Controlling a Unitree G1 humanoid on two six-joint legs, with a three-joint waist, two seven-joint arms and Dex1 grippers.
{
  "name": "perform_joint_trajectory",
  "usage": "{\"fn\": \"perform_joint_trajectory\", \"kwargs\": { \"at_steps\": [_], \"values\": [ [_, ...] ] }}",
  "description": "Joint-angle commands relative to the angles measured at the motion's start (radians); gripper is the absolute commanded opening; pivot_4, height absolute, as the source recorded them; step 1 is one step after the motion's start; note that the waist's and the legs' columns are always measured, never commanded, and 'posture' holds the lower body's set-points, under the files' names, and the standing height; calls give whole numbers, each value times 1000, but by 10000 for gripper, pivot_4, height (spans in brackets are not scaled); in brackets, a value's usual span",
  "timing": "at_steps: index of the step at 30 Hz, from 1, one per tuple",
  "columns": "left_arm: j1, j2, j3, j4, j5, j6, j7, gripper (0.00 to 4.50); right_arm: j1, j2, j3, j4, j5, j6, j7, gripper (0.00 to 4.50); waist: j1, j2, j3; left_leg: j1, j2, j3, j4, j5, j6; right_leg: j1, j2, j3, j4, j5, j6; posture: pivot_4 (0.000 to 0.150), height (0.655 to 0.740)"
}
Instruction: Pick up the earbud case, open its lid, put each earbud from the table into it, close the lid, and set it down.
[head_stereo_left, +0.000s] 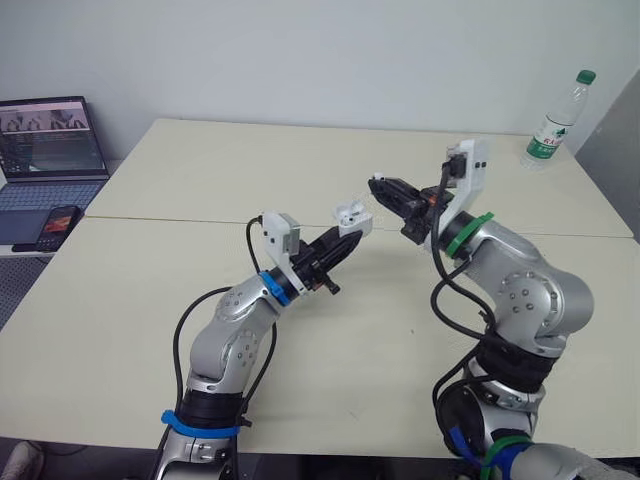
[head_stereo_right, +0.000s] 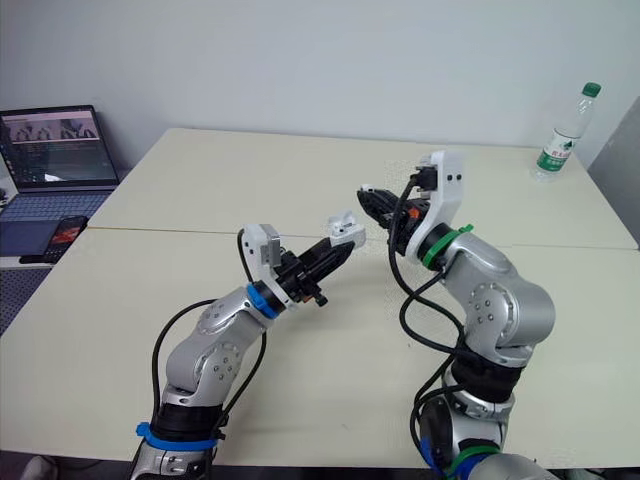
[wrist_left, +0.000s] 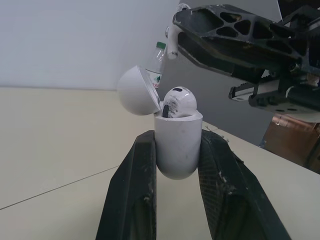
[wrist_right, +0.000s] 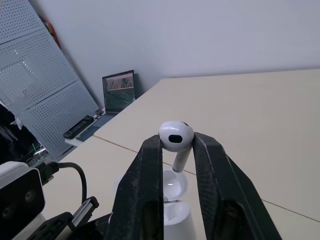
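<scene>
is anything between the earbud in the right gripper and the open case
Nothing visible does. The held earbud is above the case; its lid is swung back, and a second earbud already sits in it.

Office/lab, pale desks (head_stereo_left: 200, 180) pushed tog., open laptop (head_stereo_left: 52, 150), perforated panels (wrist_right: 45, 100), plain white wall (head_stereo_left: 300, 60).

There is one case (wrist_left: 177, 145), lid open, held in the left claw (head_stereo_left: 350, 240). There are two earbuds: one earbud (wrist_left: 179, 101) sits in that case and the other is pinched in the right claw (head_stereo_left: 378, 185), which makes two claws in all. One bottle (head_stereo_left: 556, 120) stands at the far right of the counter (head_stereo_left: 200, 180), and off its left edge are one laptop (head_stereo_left: 52, 150) and one phone (head_stereo_left: 58, 226), the phone just nearer.
</scene>
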Motion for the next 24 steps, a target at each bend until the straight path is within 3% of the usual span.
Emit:
{"fn": "perform_joint_trajectory", "kwargs": {
  "at_steps": [1,8,24],
  "values": [
    [-19,-3,7,-52,-24,2,6,7720,49,-57,121,-65,13,-136,1,7915,0,0,0,0,0,0,0,0,0,0,0,0,0,0,0,1500,7389],
    [-33,10,16,-39,-26,3,-3,7720,146,-224,282,-33,-24,-334,12,7915,0,0,0,0,0,0,0,0,0,0,1,0,-1,0,0,1500,7389],
    [-34,23,7,-31,-17,0,-12,7720,159,-345,347,45,-32,-447,-49,7915,0,0,0,0,1,0,0,0,0,0,3,2,-1,0,0,1500,7389]
  ]
}}
